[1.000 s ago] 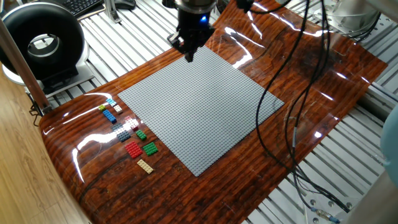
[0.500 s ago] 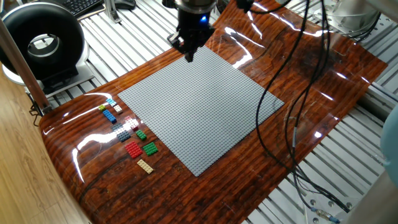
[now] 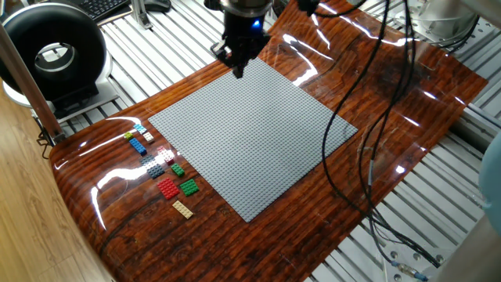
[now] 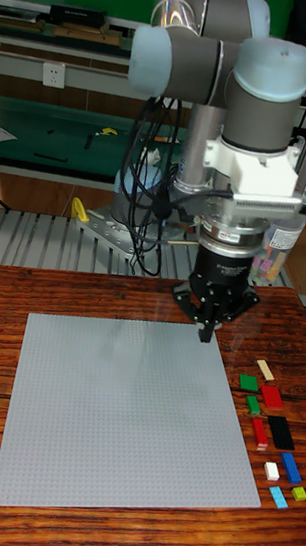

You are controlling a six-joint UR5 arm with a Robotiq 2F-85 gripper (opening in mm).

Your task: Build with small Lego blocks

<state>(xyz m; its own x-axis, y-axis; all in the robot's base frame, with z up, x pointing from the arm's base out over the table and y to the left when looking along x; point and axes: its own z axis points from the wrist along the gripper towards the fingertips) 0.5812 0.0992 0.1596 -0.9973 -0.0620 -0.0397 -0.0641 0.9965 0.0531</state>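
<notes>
The small Lego blocks lie in a loose row on the wooden table beside the grey baseplate (image 3: 258, 133): a blue one (image 3: 138, 146), a red one (image 3: 167, 188), a green one (image 3: 189, 186) and a tan one (image 3: 182, 208). The tall fixed view shows the same row to the right of the baseplate (image 4: 116, 407), with a red block (image 4: 272, 397) and a green block (image 4: 249, 381). My gripper (image 3: 239, 70) hangs high over the middle of the plate, well away from the blocks. Its fingers (image 4: 208, 331) come together in a point, and I see nothing between them.
A black ring-shaped device (image 3: 51, 55) stands at the back left, off the table. Black cables (image 3: 344, 102) hang from the arm across the table's right side. Metal slats surround the wooden table (image 3: 376, 117). A keyboard (image 4: 104, 229) lies behind it.
</notes>
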